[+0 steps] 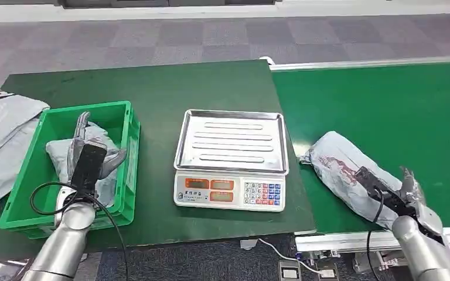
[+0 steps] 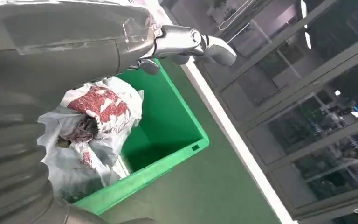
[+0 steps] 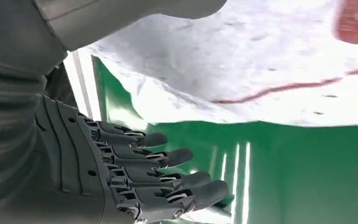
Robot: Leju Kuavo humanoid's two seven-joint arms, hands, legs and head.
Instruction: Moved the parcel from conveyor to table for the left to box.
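A grey parcel with red print (image 1: 340,164) lies on the green conveyor belt (image 1: 387,99) at the right. My right hand (image 1: 410,199) is at its near end, fingers (image 3: 168,158) spread above the belt (image 3: 284,172), the thumb on the other side of the parcel's edge (image 3: 261,60); nothing is gripped. In the green bin (image 1: 29,175) on the table's left lies a second grey parcel (image 1: 55,152) (image 2: 98,107). Just above it my left hand (image 1: 88,155) (image 2: 74,42) hovers with its fingers stretched out and holds nothing.
An electronic scale with a steel pan (image 1: 231,140) stands mid-table on the dark green table (image 1: 152,88), between bin and belt. Grey mail bags (image 1: 0,140) lie left of the bin. A white cable (image 1: 269,246) hangs off the front edge.
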